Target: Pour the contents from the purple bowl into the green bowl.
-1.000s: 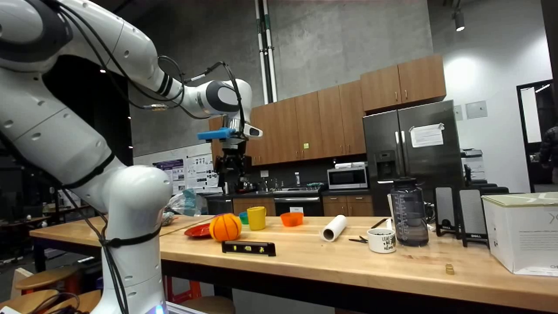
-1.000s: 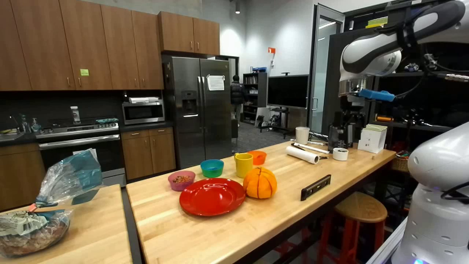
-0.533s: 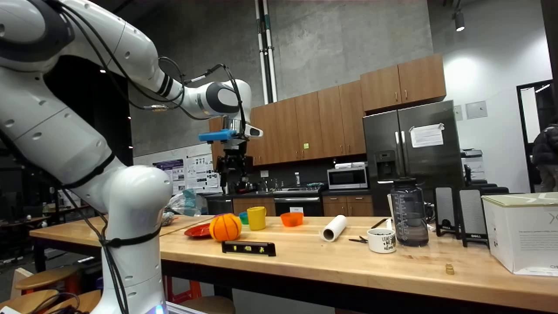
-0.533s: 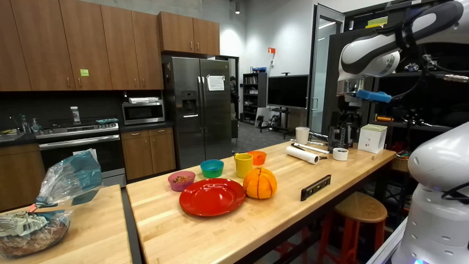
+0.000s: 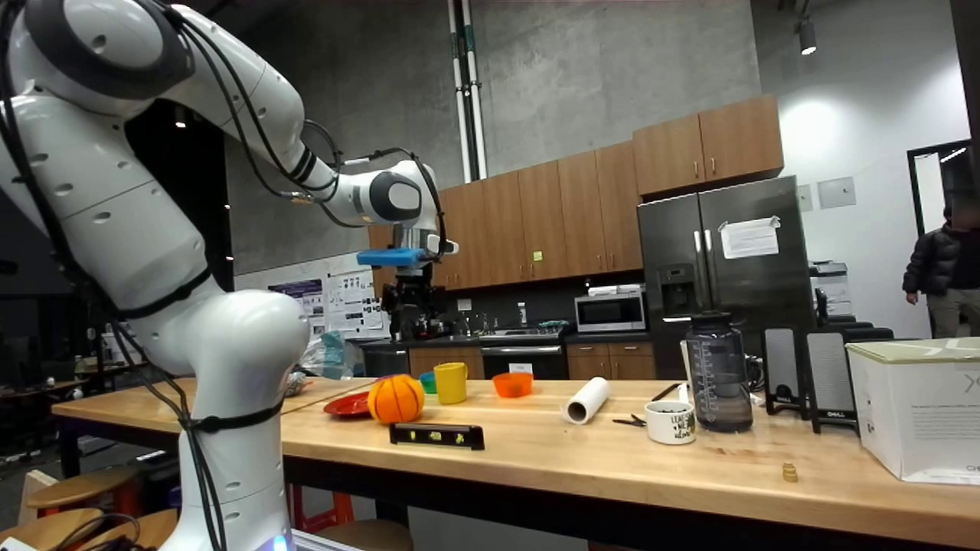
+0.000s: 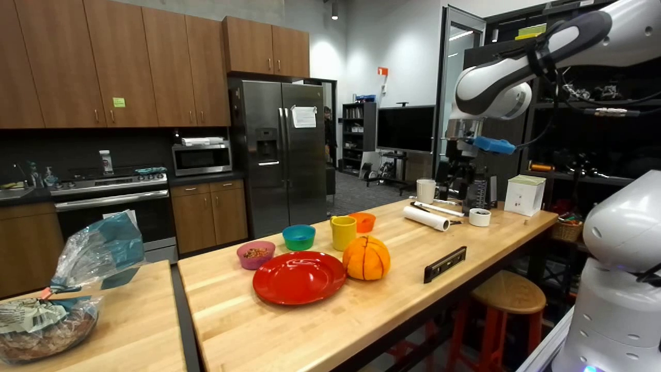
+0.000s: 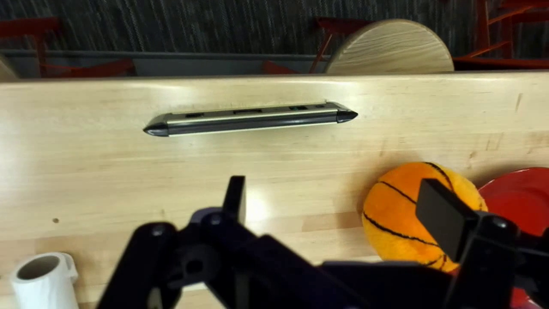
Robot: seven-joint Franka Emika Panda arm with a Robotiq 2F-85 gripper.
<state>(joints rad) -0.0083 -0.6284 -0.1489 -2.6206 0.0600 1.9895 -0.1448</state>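
In an exterior view the purple bowl, small mixed bits inside, sits close to the far long edge of the counter, with a strip of wood between it and the short end. The green bowl, blue toward its rim, stands near it along the same edge; the red plate lies just beside both, and a broad open stretch runs from it to the near long edge. A yellow mug and an orange bowl stand further along. An orange ball sits at the plate's rim, whether touching I cannot tell. Past it, open wood reaches to a black level by the near edge and a white roll. Over that stretch hangs the tool, fingers spread wide, well apart from both bowls.
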